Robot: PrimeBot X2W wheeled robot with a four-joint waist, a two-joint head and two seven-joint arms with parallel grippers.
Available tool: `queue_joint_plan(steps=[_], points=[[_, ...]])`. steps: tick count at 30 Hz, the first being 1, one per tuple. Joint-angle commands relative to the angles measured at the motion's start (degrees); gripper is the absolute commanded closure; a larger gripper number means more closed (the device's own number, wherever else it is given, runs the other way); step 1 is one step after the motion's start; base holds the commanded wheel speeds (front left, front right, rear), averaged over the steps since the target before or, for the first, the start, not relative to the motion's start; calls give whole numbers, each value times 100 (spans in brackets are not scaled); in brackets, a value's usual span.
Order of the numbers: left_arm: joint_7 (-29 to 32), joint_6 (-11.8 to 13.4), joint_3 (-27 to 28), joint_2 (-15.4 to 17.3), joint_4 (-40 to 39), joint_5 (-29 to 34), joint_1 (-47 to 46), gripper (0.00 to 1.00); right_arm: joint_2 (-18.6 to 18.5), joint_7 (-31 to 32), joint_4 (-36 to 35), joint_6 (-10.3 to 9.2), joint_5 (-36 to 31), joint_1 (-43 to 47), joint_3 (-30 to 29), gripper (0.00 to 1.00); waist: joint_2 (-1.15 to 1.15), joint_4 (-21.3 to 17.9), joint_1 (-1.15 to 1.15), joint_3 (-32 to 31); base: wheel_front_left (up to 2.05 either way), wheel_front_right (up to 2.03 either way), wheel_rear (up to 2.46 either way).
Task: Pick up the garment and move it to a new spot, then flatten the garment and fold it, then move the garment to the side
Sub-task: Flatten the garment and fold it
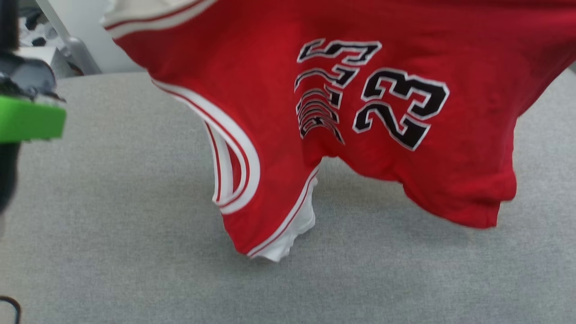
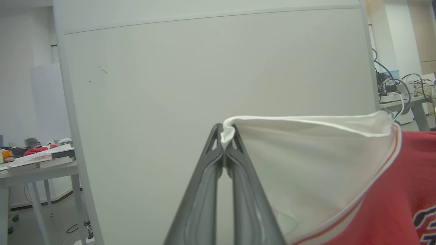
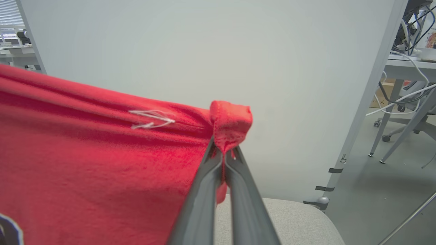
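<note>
Garment (image 1: pixel 270 90): thin matt red cloth, finely napped; sleeve (image 2: pixel 306 153) of smooth white cloth. Work surface (image 1: pixel 112 202) is covered in grey, matt, slightly rough woven fabric. Left gripper (image 2: pixel 225 131) fingers (image 2: pixel 204 197) are noted as dark, smooth, semi-matt plastic. Partition panel (image 2: pixel 204 68): pale, smooth, matt.

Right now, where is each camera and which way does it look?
Head view: on the head, looking down at the jersey over a grey surface.
Left wrist view: on that wrist, looking along the left claw, shut on the white sleeve, toward a white panel.
Right wrist view: on that wrist, looking along the right claw, shut on red cloth.
All share the jersey.
</note>
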Motion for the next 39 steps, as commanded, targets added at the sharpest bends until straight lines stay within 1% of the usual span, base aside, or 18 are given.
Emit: queue_joint_plan(steps=[1,6,9,13,17,19,22,28,32,34,39], points=[[74,-33,65,123,131,-35,-289,100,-108,-62,140,-13,-89,-177,-16,100,0,-13,0,416,0,0,0],[369,-389,-67,337,638,-115,-1250,100,-349,-199,593,-13,-212,-994,227,100,0,7,0,1077,0,0,0],[491,-642,-215,414,1123,-82,-1966,100,-462,-313,949,-13,-306,-1617,442,100,0,28,0,1519,0,0,0],[528,-991,-485,373,1843,63,-3036,100,-499,-533,1537,-13,-496,-2582,723,100,0,61,0,2075,0,0,0],[399,-1235,-795,193,2691,365,-4200,100,-404,-812,2250,-13,-750,-3586,1006,100,0,86,0,2533,0,0,0],[228,-1296,-903,64,3141,532,-4796,100,-319,-997,2654,-13,-940,-4119,1145,100,0,98,0,2743,0,0,0],[-188,-1358,-1032,-119,3918,827,-5661,100,-164,-1397,3306,-13,-1273,-4850,1276,100,0,106,0,2971,0,0,0],[-1132,-1390,-1164,-423,5287,1218,-6773,100,229,-2252,4584,-13,-1893,-5948,1276,100,0,155,0,3249,0,0,0],[-1822,-1411,-1238,-563,6010,1380,-7166,100,379,-2699,5196,-13,-2171,-6375,1313,100,0,208,0,3409,0,0,0],[-2064,-1444,-1331,-647,6339,1409,-7200,100,442,-2902,5452,-13,-2267,-6490,1362,100,0,237,0,3462,0,0,0],[-2358,-1519,-1531,-952,6913,1259,-6954,100,523,-3314,5960,-13,-2295,-6474,1592,100,0,333,0,3501,0,0,0]])
